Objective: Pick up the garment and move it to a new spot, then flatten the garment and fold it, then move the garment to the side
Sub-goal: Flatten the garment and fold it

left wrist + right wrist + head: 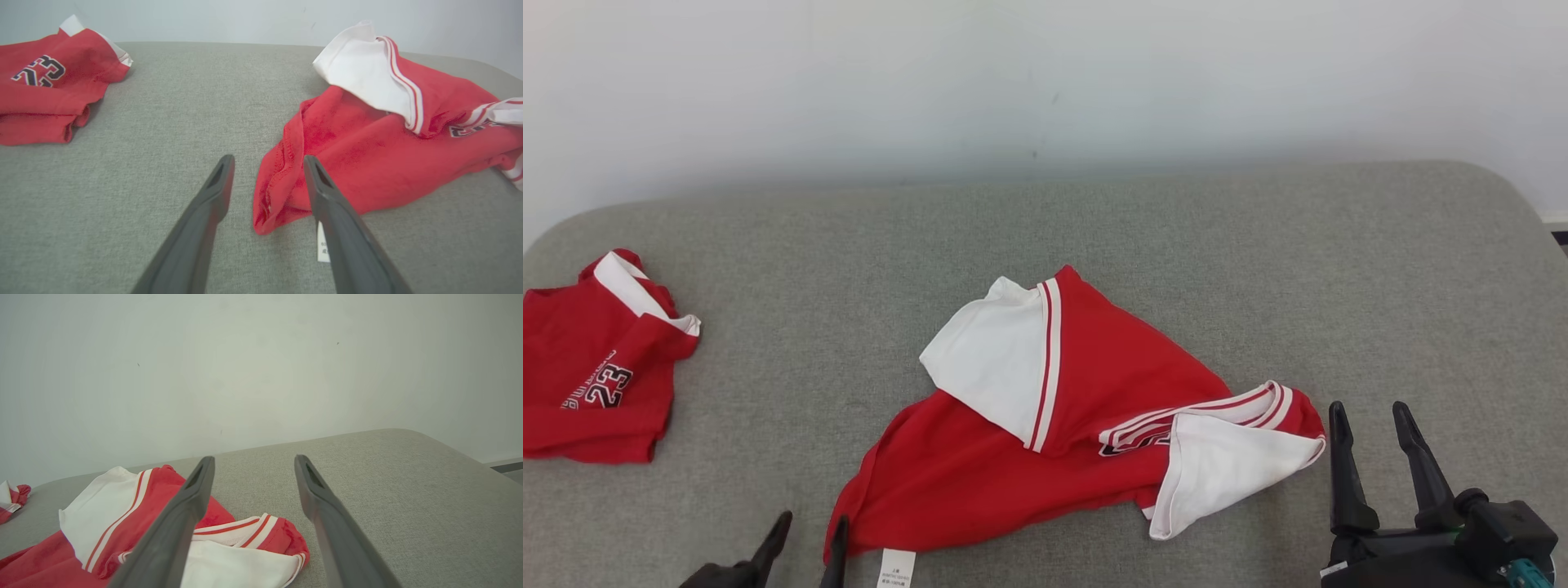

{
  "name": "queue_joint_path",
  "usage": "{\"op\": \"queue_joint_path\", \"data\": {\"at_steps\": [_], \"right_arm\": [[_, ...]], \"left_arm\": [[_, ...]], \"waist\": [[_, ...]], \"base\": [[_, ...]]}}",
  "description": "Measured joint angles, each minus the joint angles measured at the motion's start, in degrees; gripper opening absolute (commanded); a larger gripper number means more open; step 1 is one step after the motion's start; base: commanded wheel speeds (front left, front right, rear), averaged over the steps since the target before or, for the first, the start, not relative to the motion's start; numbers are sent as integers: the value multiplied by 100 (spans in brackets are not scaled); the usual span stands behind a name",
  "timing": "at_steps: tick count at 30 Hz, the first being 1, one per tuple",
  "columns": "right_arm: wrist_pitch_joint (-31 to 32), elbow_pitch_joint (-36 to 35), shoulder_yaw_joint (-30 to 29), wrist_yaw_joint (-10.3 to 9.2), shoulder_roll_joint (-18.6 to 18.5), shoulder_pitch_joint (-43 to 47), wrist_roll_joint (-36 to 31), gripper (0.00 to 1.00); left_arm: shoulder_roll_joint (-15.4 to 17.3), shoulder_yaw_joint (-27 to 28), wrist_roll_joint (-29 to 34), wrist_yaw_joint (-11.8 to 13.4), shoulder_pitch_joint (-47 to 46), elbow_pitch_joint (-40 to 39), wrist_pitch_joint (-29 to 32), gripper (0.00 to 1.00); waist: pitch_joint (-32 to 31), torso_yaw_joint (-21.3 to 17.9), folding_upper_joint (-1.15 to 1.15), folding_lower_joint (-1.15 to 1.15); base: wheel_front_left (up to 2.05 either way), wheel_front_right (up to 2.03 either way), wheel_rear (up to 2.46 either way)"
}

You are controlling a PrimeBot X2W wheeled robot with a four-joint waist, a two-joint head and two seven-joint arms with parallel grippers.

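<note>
Left gripper (268, 159), jaws wide and empty, brackets the red jersey's (1111, 367) hem at the bench's (1258, 245) near edge for pickup; right gripper (1368, 408) hovers fully open.

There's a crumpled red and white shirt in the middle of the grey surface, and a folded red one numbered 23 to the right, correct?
Not quite. The head view shows the folded red shirt numbered 23 to the left, not the right. The crumpled red and white shirt is in the middle of the grey surface.
</note>
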Motion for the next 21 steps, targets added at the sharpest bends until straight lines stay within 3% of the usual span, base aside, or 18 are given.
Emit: {"op": "queue_joint_path", "data": {"at_steps": [8, 21], "right_arm": [[0, 9, 0, 0, 0, 87, -10, 100], [0, -36, 187, 0, 0, 185, -15, 100]], "left_arm": [[-257, 644, 200, -76, 78, -703, 0, 100], [-482, 1718, 866, 138, 397, -1525, 0, 100]], "waist": [[-223, 53, 0, 0], [-360, 122, 0, 0]], "base": [[0, 0, 0], [0, 0, 0]]}}
